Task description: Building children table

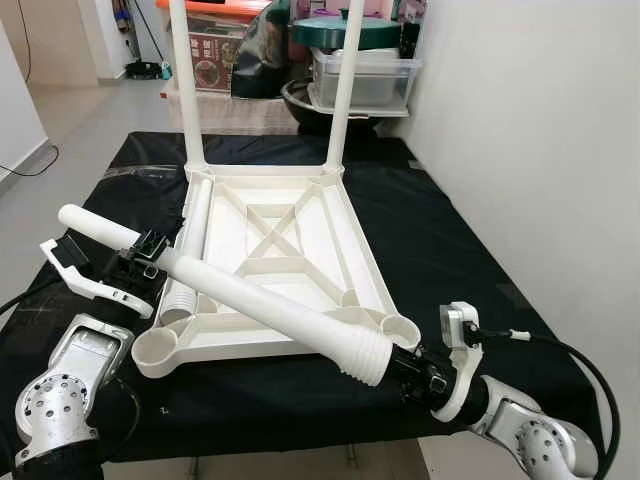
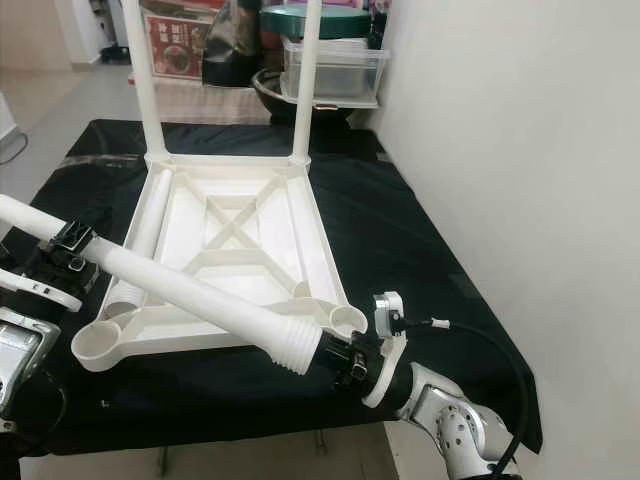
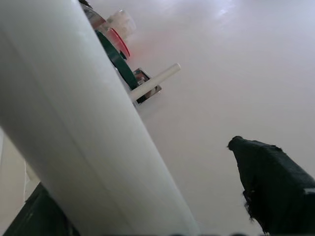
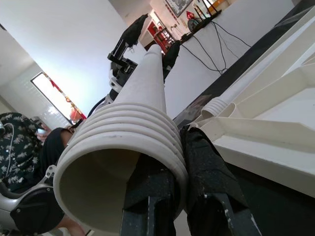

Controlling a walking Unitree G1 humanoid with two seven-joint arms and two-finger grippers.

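A white plastic children's table top (image 1: pixel 290 265) is lying upside down on a black cloth-covered work surface (image 1: pixel 440 250), with two white legs (image 1: pixel 345 85) already standing upright in its far corner sockets. A third loose white leg (image 1: pixel 195 235) is lying inside the top along its left edge.

The right gripper is carrying a long white plastic tube leg with a ribbed, threaded end (image 1: pixel 270 305), slanting across the near part of the table top. The right gripper (image 1: pixel 418 370) is clamping the ribbed end, one black finger inside the open mouth and the other outside the ridges, as the right wrist view is showing (image 4: pixel 147 157). The left gripper (image 1: pixel 140 262) is open around the smooth shaft just beyond the table top's left edge.

The ribbed end is hanging just past the near right socket (image 1: pixel 398 328), not yet in it, so the seating step is looking unfinished. The risks, as I judge them: the finger inside the tube mouth is blocking insertion; releasing one end could let the long leg swing and knock the table top; a tilted approach could jam the threads; and the smooth shaft could be slipping through the open left gripper.
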